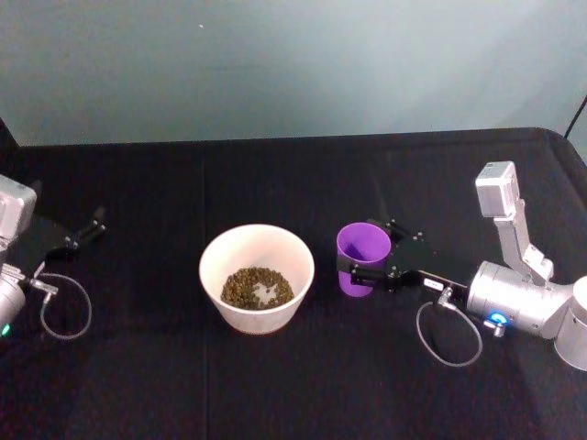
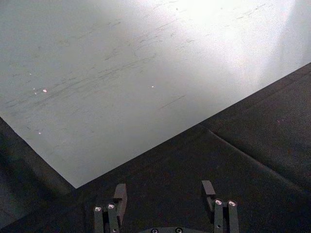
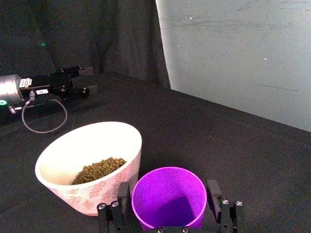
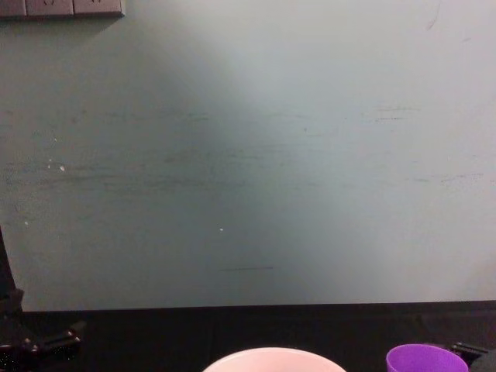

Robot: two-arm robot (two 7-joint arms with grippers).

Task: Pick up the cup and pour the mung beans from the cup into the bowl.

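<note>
Black table (image 1: 303,385), cup (image 1: 361,258) upright, mouth up

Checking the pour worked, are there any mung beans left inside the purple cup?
No, the cup shows a bare purple inside, and the beans lie in the bowl.

The purple cup (image 1: 362,258) stands upright and empty, mid-table toward the right edge. Just left of it sits the wide pale bowl (image 1: 257,278), leaf-patterned outside, holding mung beans (image 1: 257,288).
</note>
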